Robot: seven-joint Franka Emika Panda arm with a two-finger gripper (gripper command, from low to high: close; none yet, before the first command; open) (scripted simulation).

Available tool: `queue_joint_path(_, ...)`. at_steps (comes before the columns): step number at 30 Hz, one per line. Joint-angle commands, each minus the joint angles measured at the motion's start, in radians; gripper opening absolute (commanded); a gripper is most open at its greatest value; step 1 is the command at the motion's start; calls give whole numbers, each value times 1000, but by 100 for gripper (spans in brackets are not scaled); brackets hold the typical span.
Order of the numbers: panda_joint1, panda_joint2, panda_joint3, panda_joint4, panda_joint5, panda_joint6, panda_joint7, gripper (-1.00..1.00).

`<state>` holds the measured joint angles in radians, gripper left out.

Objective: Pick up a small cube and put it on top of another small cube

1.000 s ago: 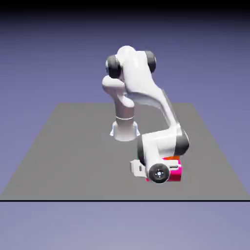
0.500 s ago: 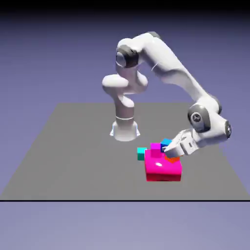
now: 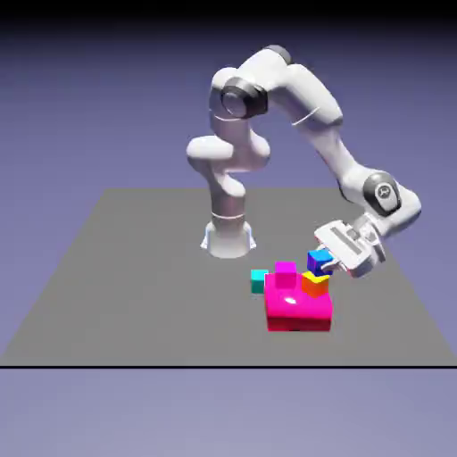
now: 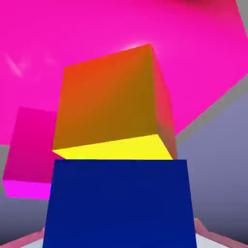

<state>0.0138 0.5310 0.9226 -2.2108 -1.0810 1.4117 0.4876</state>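
The small blue cube [image 3: 319, 261] is held just above and behind the yellow top of the small orange cube [image 3: 314, 285], which stands on a big magenta block [image 3: 299, 311]. My gripper [image 3: 328, 261] reaches in from the exterior view's right, level with the blue cube. In the hand view the blue cube [image 4: 118, 203] fills the bottom, with the orange cube [image 4: 111, 106] and its yellow face just beyond it. Pale fingertips [image 4: 215, 237] show only as slivers at the blue cube's sides, so the jaws are closed on it.
A small magenta cube [image 3: 286, 273] sits on the big magenta block beside the orange cube. A teal cube [image 3: 259, 280] lies on the grey table [image 3: 134, 268] at the block's left. The robot's base [image 3: 228, 236] stands behind.
The arm swung from in front of the magenta block to the exterior view's right. The blue cube is now held in the jaws, not yet set on the orange cube.
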Motion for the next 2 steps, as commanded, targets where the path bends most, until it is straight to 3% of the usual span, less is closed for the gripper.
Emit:
queue_joint_path(1, 23, -10, 20, 36, 32, -38, -16, 100)
queue_joint_path(2, 47, -21, 40, 72, 64, -76, -32, 100)
